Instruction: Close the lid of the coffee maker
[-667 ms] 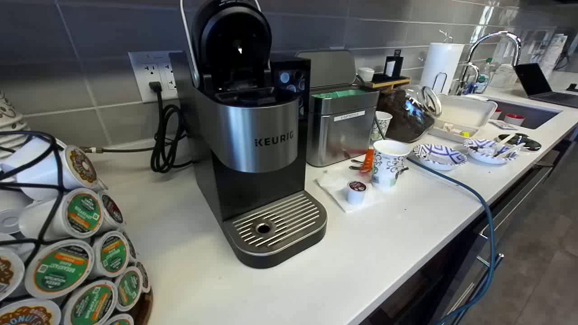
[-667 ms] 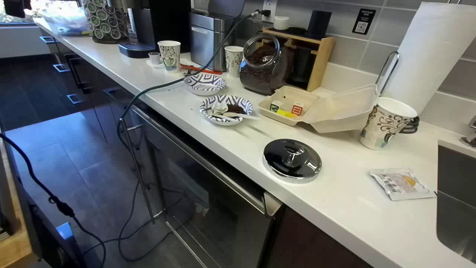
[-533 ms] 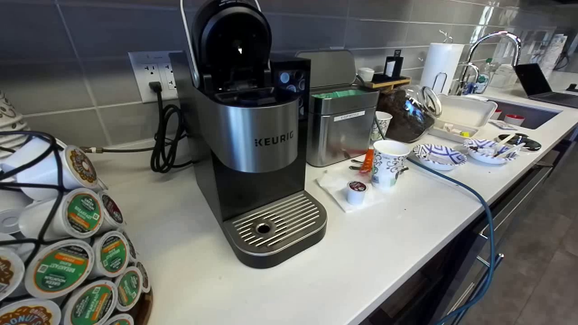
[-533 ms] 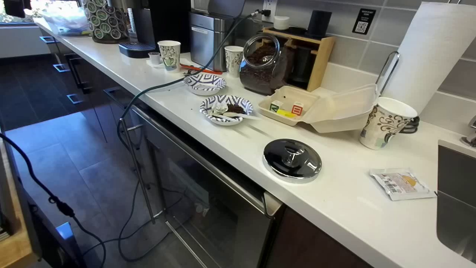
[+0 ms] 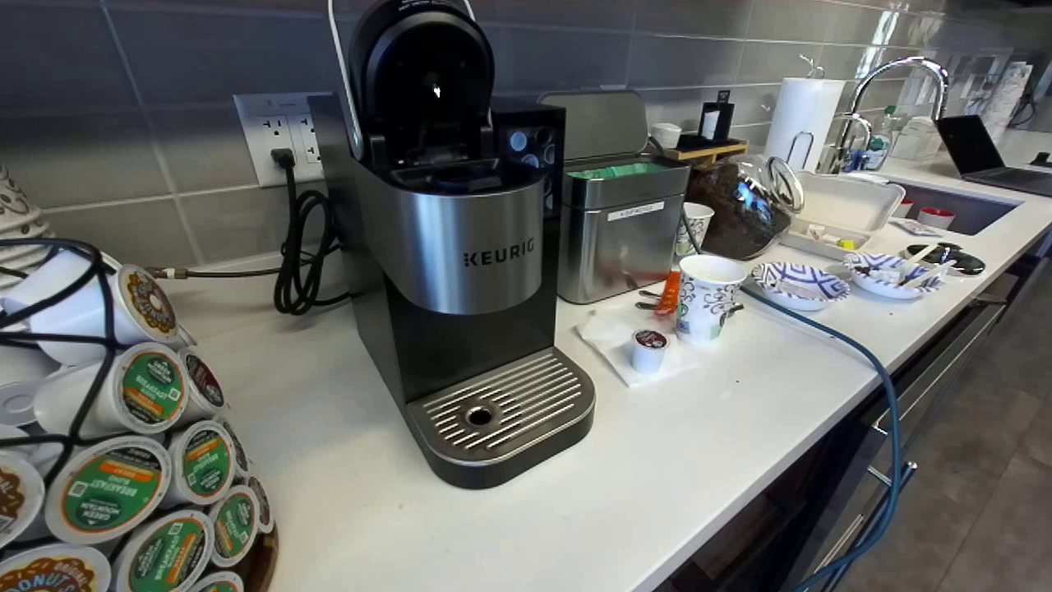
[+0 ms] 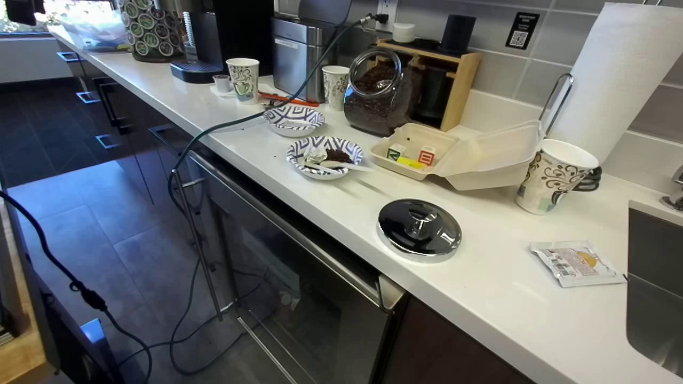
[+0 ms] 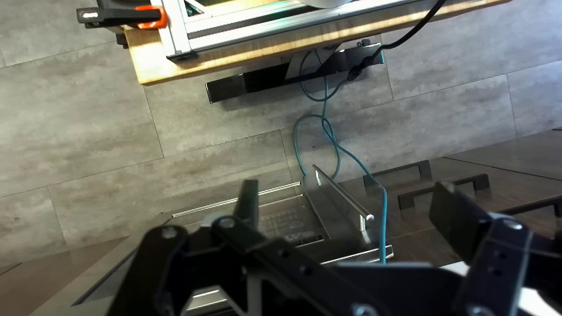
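Note:
The coffee maker (image 5: 464,255) stands on the white counter in an exterior view, with a silver front, KEURIG lettering and a black drip-tray base. Its lid (image 5: 423,82) is raised open, showing the glossy black inside; its top is cut off by the frame edge. In an exterior view, the coffee maker (image 6: 240,37) shows only its dark lower part at the top edge, and the lid is out of view. My gripper (image 7: 347,188) shows only in the wrist view, with its fingers spread wide and nothing between them. It faces the floor and cabinet fronts, away from the coffee maker.
A pod rack (image 5: 123,411) stands beside the coffee maker, and a steel box (image 5: 625,230) on its other side. A paper cup (image 5: 708,296) and a pod (image 5: 649,351) stand in front. A blue cable (image 5: 892,427) hangs over the counter edge. A wooden table edge (image 7: 263,59) shows in the wrist view.

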{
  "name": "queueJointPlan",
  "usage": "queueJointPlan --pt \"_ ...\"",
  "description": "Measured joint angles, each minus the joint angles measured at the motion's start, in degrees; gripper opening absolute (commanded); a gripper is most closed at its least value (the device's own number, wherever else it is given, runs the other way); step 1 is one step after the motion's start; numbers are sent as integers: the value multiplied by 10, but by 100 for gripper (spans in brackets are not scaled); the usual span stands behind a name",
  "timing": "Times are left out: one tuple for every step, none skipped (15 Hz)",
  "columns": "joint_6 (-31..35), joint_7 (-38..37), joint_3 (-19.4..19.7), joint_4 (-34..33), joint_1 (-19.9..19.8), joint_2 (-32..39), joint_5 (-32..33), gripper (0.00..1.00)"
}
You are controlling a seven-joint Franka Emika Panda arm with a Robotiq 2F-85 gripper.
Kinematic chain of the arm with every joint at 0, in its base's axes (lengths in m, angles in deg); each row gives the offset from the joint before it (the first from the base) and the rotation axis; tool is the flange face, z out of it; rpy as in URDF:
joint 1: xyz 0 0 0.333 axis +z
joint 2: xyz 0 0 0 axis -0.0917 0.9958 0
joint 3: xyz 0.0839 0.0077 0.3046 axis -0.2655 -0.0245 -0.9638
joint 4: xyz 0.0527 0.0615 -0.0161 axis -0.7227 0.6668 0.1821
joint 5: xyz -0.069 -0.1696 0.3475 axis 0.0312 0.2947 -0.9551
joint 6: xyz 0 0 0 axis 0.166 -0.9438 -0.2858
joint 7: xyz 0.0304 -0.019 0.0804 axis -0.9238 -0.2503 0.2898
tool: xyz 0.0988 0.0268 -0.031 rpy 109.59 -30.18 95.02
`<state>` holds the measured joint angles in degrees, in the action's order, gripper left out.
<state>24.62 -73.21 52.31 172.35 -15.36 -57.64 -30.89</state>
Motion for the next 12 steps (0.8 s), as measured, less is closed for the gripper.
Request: queueJointPlan --pt "0 0 0 0 0 0 0 100" --pt "10 4 0 0 2 0 -2 100" --pt "33 11 -1 1 9 1 -7 100" --pt "60 17 -4 1 20 3 -15 100" --pt "91 23 -12 3 36 7 -24 100" --pt "122 25 -25 4 55 13 -31 100" --pt "154 26 -41 5 75 23 -39 100" --pt "191 25 -62 4 94 36 -44 100" --pt "231 23 -83 2 112 52 -46 100" --pt "271 19 -105 -4 128 73 -47 100" --pt "306 14 -124 -15 141 98 -47 100" --pt "337 8 -139 -32 152 126 -47 100"
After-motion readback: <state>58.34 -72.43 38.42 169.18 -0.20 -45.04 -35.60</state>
